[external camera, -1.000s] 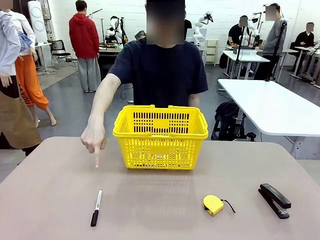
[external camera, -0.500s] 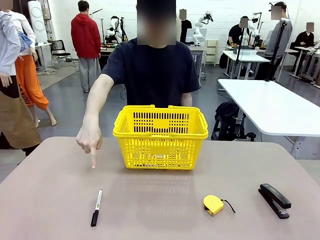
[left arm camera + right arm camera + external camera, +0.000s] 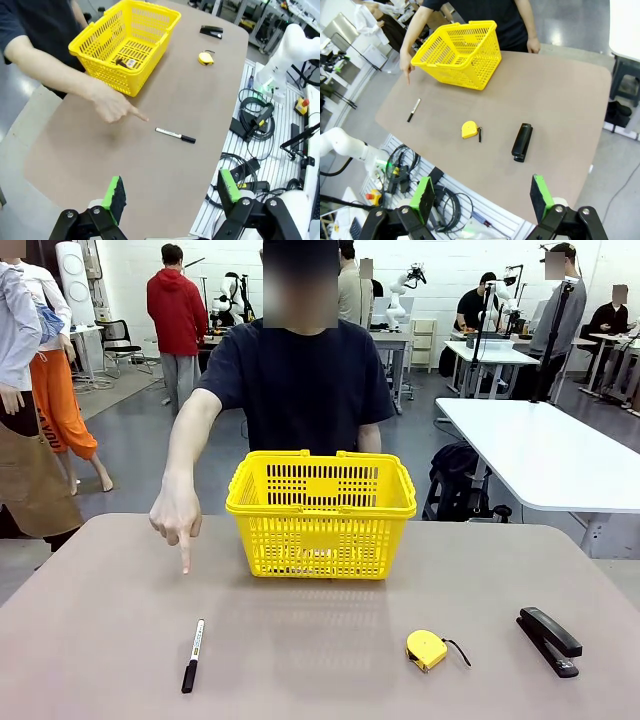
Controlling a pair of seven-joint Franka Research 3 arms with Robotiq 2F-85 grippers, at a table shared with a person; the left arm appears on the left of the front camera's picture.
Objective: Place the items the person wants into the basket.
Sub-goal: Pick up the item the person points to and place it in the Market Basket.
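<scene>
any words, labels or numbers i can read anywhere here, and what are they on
No text here can be read.
Marker: dark print on its white barrel, too small to read.
Small dark thing in the basket: a pale label, too blurred to read.
Tape measure and stapler: no print that I can make out.

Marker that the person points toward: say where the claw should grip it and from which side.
Grip the marker at the middle of its white barrel, coming straight down from above with the open left claw, jaws across its thin width. It lies flat on the table, slender, with bare surface on both long sides.
</scene>
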